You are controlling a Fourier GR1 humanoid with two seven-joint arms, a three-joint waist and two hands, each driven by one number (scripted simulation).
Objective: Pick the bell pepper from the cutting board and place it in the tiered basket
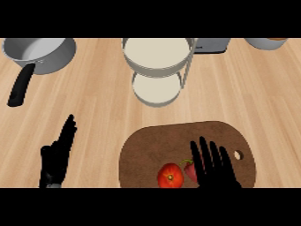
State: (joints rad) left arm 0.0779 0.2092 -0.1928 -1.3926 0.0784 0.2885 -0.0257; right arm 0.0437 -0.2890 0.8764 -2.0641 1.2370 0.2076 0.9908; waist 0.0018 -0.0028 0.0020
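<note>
right hand, fingers straight and holding nothing, hovers over the bell pepper on the cutting board; it should lower and curl around it.

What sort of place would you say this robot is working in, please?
Most likely a kitchen counter: a wooden worktop carries a grey saucepan with a black handle, a brown cutting board holding a red bell pepper, and a tiered basket.

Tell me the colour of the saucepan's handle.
Black. The saucepan is grey, its handle black, shown in the head view at upper left.
</note>
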